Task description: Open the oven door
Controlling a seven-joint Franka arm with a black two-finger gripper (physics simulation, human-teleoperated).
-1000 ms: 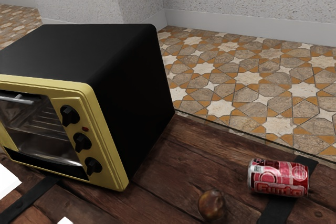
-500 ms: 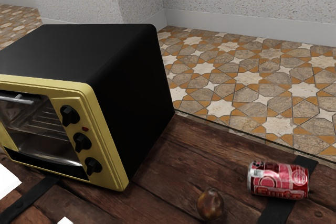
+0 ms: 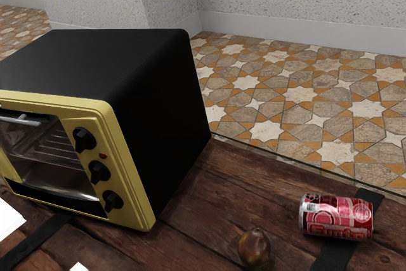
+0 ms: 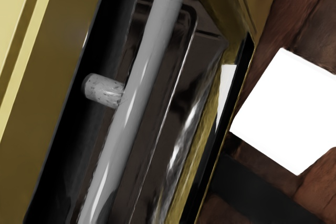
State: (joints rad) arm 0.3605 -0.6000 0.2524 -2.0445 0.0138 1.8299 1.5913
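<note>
Oven (image 3: 95, 61) cut off at exterior view's left; handle (image 4: 139, 82) cropped both ends, wrist view.

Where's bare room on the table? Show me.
Brown wooden planks lie bare between the black, yellow-fronted oven and the roundish brown fruit and red metal can. Crowded: fruit near can, and a white angular object close before the oven.

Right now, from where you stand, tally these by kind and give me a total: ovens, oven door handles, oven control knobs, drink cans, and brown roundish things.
Black-and-yellow boxy oven: 1
Silver bar-shaped door handle: 1
Black round control knobs: 3 (upper, middle, lower)
Red cylindrical drink can: 1
Brown roundish thing, perhaps fruit: 1
Total: 7
</note>
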